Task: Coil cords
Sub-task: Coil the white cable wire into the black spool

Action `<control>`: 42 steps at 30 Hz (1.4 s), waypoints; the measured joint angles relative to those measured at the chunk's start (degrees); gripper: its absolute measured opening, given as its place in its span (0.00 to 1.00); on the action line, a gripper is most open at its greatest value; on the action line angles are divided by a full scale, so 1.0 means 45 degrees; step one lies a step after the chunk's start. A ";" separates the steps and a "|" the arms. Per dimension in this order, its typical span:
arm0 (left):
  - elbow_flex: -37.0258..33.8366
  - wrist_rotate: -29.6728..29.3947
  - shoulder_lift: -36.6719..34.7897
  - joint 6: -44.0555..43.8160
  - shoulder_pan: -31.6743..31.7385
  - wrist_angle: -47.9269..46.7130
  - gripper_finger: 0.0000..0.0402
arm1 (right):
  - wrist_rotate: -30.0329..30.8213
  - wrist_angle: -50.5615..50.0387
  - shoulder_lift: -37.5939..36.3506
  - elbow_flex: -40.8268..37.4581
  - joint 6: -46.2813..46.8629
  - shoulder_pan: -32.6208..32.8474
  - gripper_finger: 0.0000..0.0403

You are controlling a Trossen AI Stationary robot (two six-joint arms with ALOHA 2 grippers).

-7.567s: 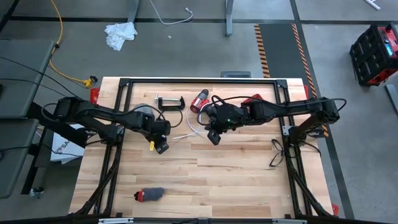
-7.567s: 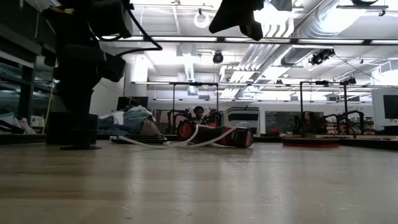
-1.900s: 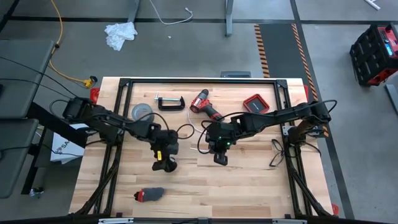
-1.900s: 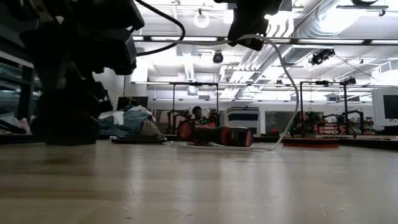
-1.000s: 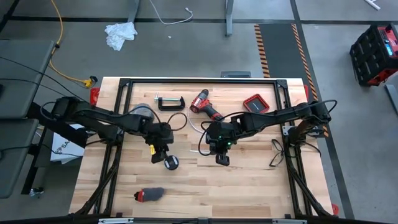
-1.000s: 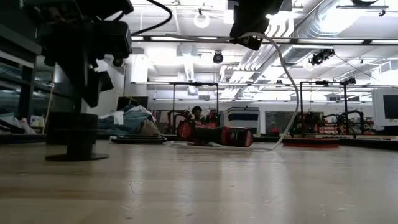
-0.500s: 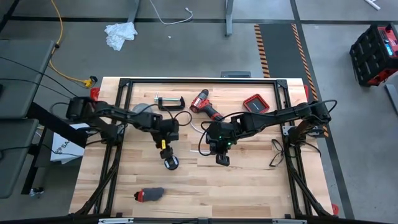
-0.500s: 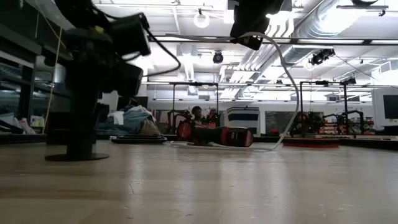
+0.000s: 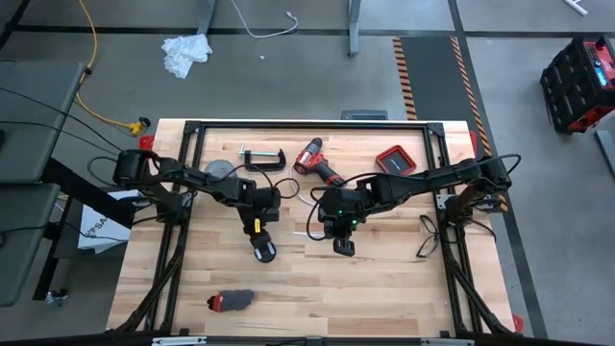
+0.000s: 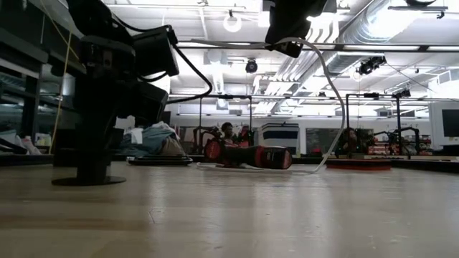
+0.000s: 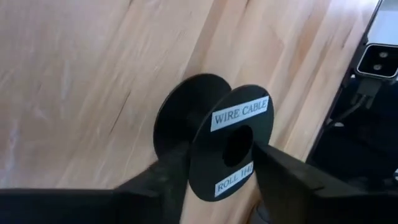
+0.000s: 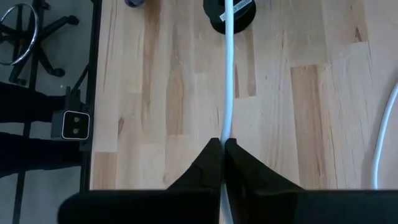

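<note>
The free end of a thin white cable (image 12: 227, 74) sticks out of my right gripper (image 12: 222, 144) toward a small black spool (image 9: 262, 252) labelled "WIRE CABLE" (image 11: 233, 143). The spool stands on one flange on the wooden table. My left gripper (image 9: 258, 240) is open and slants down over the spool, with one finger on either side of its upper flange (image 11: 217, 158). My right gripper (image 9: 341, 246) is shut on the cable, raised above the table's middle. The rest of the cable (image 10: 331, 107) hangs in a slack arc down to the table near the drill. My left gripper: I cannot tell whether its fingers touch the spool. My right gripper pinches the white cable (image 12: 224, 134) between its two fingers, some way along its length. The stretch beyond the fingers is a short free end. The stretch behind hangs slack onto the table.
A red drill (image 9: 317, 163), a black C-clamp (image 9: 262, 157), a grey tape roll (image 9: 219, 173) and a red tray (image 9: 394, 160) lie along the far side. A grey and red object (image 9: 231, 301) lies near the front edge. A black cable (image 9: 428, 235) hangs at the right.
My left gripper has moved a little toward the table's front edge and turned, and now stands over the spool, which has stayed on the table. My right gripper has moved lower and holds the cable.
</note>
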 joint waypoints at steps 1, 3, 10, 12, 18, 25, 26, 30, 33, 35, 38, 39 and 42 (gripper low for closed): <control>0.0000 -0.0214 -0.0055 -0.0036 -0.0066 -0.0017 0.33 | 0.0000 0.0005 0.0002 0.0000 0.0000 0.0000 0.00; 0.0000 -0.0480 -0.0181 -0.0139 -0.0159 -0.0019 0.18 | 0.0005 0.0004 0.0000 0.0000 -0.0016 0.0000 0.00; 0.0395 -0.2650 -0.1574 0.0713 -0.0358 -0.0735 0.02 | -0.0505 0.0198 0.0000 0.0000 -0.0227 -0.0001 0.00; 0.0856 -0.4772 -0.2286 0.1710 -0.0728 -0.1538 0.01 | -0.1303 0.0565 0.0011 0.0000 -0.0153 -0.0061 0.00; 0.2185 -1.1484 -0.4023 0.5196 -0.2947 -0.3214 0.00 | -0.3800 0.1771 0.0743 -0.0029 0.1590 -0.0731 0.00; 0.2302 -1.3243 -0.3661 0.5435 -0.4693 -0.3276 0.00 | -0.5753 0.5159 0.1423 -0.0039 0.3223 -0.1632 0.00; 0.2299 -1.3257 -0.3437 0.5182 -0.4873 -0.3315 0.00 | -0.5810 0.5412 0.1423 -0.0039 0.3378 -0.1704 0.00; 0.2297 -1.3486 -0.2645 0.4114 -0.5400 -0.3226 0.00 | -0.5844 0.4982 0.1423 -0.0039 0.3650 -0.1977 0.00; 0.2297 -1.3508 -0.1998 0.3452 -0.5744 -0.3222 0.00 | -0.5686 0.4021 0.1527 -0.0039 0.3138 -0.2016 0.00; 0.2297 -1.3518 -0.1632 0.3075 -0.5959 -0.3191 0.00 | -0.5640 0.3360 0.1691 -0.0043 0.2664 -0.2006 0.00; 0.2297 -1.3515 -0.1118 0.2603 -0.6338 -0.3036 0.00 | -0.5668 0.2935 0.2243 -0.0044 0.2325 -0.1991 0.00; 0.2297 -1.3516 -0.1029 0.2503 -0.6433 -0.2940 0.00 | -0.5706 0.2836 0.2484 -0.0044 0.2268 -0.1991 0.00; 0.2297 -1.3528 -0.0898 0.2173 -0.6723 -0.2653 0.00 | -0.5906 0.3047 0.3184 -0.0049 0.2129 -0.2000 0.00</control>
